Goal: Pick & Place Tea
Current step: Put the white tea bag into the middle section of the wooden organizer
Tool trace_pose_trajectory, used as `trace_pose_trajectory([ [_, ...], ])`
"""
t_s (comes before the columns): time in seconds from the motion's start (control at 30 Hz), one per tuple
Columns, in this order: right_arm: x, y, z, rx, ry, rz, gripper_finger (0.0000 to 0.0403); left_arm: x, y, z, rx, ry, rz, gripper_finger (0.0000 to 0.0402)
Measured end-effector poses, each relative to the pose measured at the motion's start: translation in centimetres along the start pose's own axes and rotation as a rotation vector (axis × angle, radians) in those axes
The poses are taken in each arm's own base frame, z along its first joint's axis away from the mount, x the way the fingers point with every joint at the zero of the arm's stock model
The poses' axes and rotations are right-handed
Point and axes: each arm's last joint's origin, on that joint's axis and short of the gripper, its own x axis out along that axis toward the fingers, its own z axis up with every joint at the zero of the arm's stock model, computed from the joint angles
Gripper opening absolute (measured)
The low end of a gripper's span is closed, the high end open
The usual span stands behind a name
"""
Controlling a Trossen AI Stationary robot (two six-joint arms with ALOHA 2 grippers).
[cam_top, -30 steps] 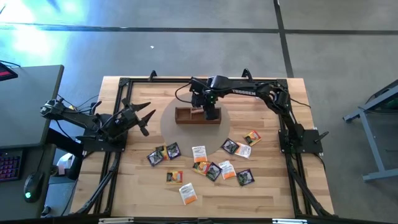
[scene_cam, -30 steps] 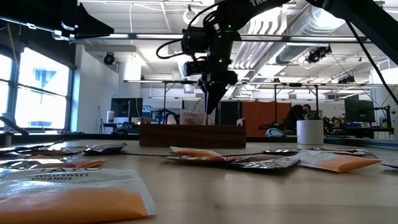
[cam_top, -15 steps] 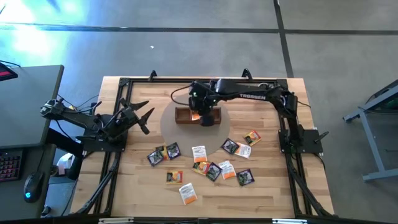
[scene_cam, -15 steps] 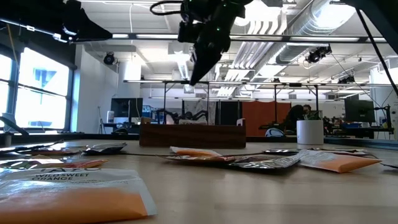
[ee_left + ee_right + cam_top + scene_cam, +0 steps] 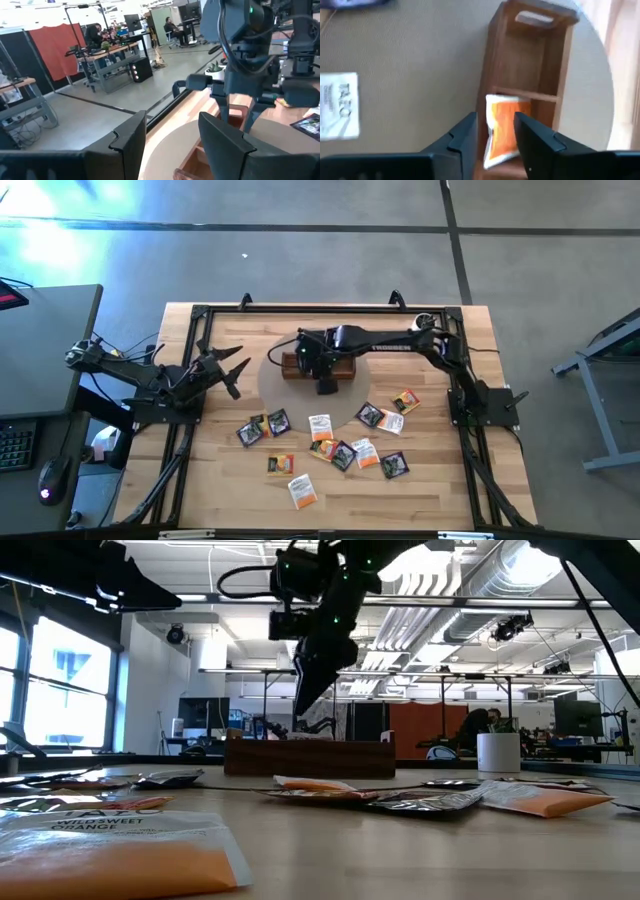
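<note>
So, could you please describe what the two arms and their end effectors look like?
Both arms are dark, nearly black, built of slim jointed links on black frame mounts. The right arm carries white lettering along its link and a black cable looping near the wrist. The left arm has loose cables too. The right end effector and the left end effector each have two dark, flat, angular fingers.

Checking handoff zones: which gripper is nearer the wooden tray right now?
Right. The right gripper hangs directly over the wooden tray, open. The left gripper waits, open, off to the tray's left, well clear of it.
</note>
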Motion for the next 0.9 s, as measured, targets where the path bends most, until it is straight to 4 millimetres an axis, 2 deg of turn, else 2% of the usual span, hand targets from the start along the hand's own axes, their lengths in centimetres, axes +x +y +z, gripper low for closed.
trace_pose_trajectory([
  [0.17,2.2,-0.1,-1.8,0.03,0.037,-0.032,0.0156,0.0,0.0,0.0,0.0,-0.002,-0.009,0.0179],
  [0.37,3.2,-0.8,-3.0,0.053,0.044,-0.013,0.0155,0.0,0.0,0.0,-0.001,-0.002,-0.009,0.0179],
  [0.5,3.5,-1.2,-3.6,0.07,0.054,0.009,0.0124,0.0,0.0,0.0,-0.001,-0.002,-0.008,0.0179],
  [0.77,3.1,-2.0,-3.8,0.066,0.025,0.097,0.0031,0.0,0.0,0.0,-0.001,-0.002,-0.008,0.0179],
  [0.9,2.4,-2.3,-3.3,0.06,0.022,0.096,0.0027,0.0,0.0,0.0,-0.001,-0.002,-0.007,0.0179],
])
